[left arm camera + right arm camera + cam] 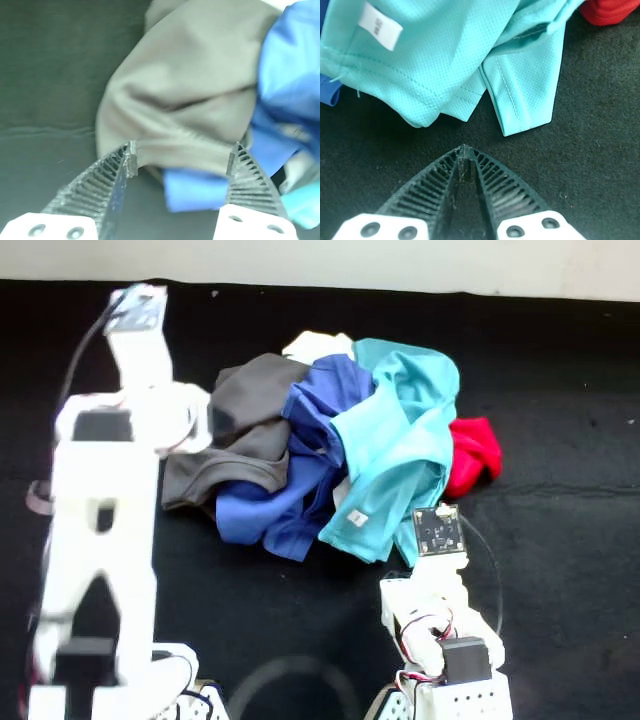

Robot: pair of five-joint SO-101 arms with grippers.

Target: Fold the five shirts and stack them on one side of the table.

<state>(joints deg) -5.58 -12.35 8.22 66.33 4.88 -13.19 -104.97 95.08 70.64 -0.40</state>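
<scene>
While every shirt lies loose and crumpled, progress: nothing folded and nothing stacked, so by my judgement the whole task is left.
Tabletop (560,390): dark, carrying all five shirts around the teal shirt; no folded stack stands on it.
Heap (330,450): one tangled pile with the teal shirt at its top; the garments overlap and must be pulled apart before any fold.
Teal shirt (400,450): the landmark, draped over its neighbours, with a hem corner trailing toward the right arm.
Blue shirt (300,490): partly under the teal shirt, spilling out on the side toward the left arm.
Grey shirt (245,430): beyond the blue shirt from the teal shirt, at the heap's outer edge and overlapping the blue.
Red shirt (472,455): bunched against the teal shirt on the side away from the grey shirt, partly tucked under it.
White shirt (315,343): a small part peeks out behind the teal shirt, toward the far edge of the tabletop.
Left gripper (184,152): released, jaws spread wide, with the grey shirt's edge lying across the gap between them; far from the teal shirt and gripping nothing.
Right gripper (465,152): clenched on nothing, tips together over dark tabletop just short of the teal shirt's hem corner.
Likely first step: separate one shirt, probably grey, and spread it flat.
</scene>
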